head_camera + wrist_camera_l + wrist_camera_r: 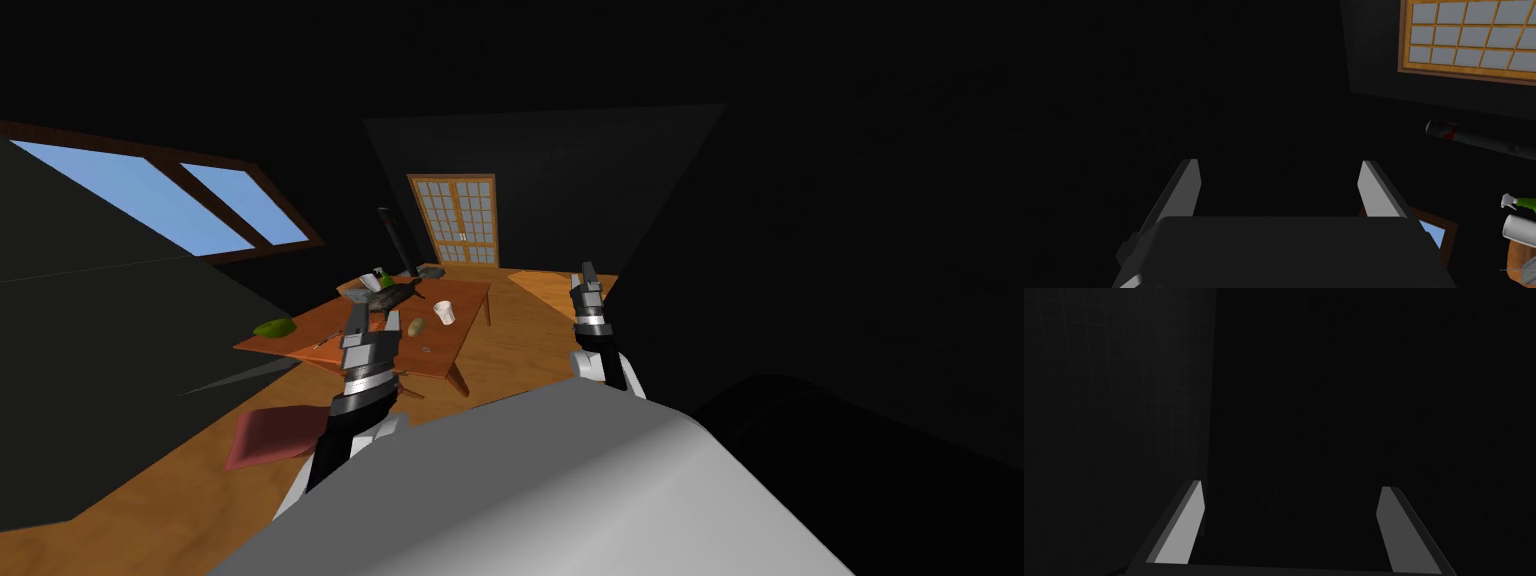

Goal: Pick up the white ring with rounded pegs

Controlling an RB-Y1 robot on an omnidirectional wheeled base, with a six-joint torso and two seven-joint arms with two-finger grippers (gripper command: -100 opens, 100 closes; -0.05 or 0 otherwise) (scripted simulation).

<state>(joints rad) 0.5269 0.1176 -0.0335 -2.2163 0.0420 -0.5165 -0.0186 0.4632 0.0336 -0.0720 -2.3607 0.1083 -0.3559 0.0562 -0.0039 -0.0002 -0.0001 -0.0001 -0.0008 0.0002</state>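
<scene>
Nothing lifted yet: left gripper (1280, 165) and right gripper (1291, 485) both hang spread and empty, a tiny speck, possibly the ring (425, 349), lies on the near side of the bench (462, 318), so reach and grasp remain.

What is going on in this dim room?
A two-armed robot stands short of a low orange-brown wooden table. Its left claw and right claw are both open and empty, raised ahead of it. A tiny pale ring lies untouched on the table, near a tan rounded lump and a white cup.
</scene>
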